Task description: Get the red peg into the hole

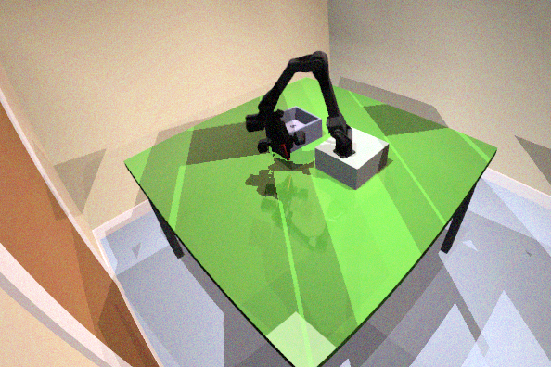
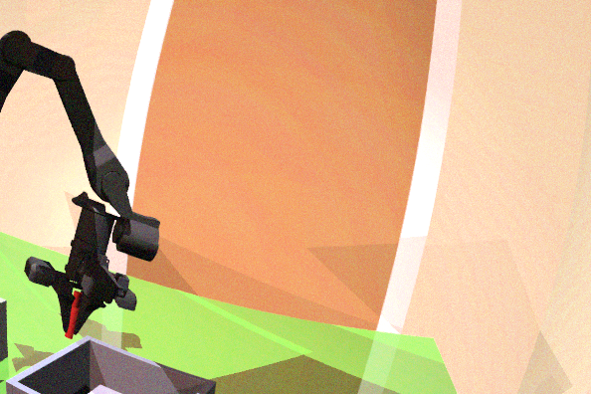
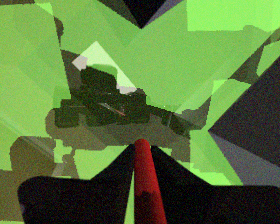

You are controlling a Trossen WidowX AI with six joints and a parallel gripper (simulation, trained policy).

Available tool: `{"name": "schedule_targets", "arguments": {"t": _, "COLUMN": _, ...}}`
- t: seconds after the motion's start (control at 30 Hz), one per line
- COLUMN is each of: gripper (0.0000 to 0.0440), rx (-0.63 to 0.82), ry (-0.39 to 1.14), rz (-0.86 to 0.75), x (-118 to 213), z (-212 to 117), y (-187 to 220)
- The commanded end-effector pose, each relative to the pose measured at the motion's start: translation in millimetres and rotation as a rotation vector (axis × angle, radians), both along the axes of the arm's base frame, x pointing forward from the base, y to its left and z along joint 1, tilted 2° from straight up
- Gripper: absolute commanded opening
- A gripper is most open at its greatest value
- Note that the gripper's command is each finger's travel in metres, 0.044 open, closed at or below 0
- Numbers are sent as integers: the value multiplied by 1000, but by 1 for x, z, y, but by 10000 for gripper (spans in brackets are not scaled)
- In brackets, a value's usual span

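Near the middle of the top view, a black arm point(image 1: 322, 75) point(image 2: 75, 99) reaches over a green bench point(image 1: 223, 232) point(image 2: 259, 318) point(image 3: 21, 100). Its fingers point(image 1: 287, 158) point(image 2: 73, 332) are drawn nearly together, closed on a slim red peg point(image 1: 285, 151) point(image 2: 74, 315) point(image 3: 148, 185). In the exterior view, the peg is at lower left, leaning slightly, its lower end at the fingertips. It appears to be just off the bench, though I cannot tell for certain.

The open grey box point(image 1: 313, 129) point(image 2: 149, 362) stands beside the gripper, right of it in the top view and at the bottom edge of the exterior view. The peg is outside it.

So the grasp looks done. Left to do: carry the peg over the wall, straighten it, lower it and seat it fully in the hole.
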State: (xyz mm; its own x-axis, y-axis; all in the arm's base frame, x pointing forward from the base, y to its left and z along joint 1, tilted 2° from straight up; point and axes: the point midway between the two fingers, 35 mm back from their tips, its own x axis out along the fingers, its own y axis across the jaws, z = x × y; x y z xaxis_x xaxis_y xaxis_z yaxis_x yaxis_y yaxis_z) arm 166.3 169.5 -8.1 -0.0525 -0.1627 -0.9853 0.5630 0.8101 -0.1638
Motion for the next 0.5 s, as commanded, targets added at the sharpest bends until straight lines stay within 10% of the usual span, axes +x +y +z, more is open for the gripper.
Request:
{"name": "schedule_targets", "arguments": {"t": 0.0, "gripper": 0, "rx": -10, "ry": -18, "rz": -1, "x": 7, "z": 13, "y": -1}}
{"name": "schedule_targets", "arguments": {"t": 0.47, "gripper": 0, "rx": -32, "ry": -92, "rz": -91, "x": 45, "z": 59, "y": -9}}
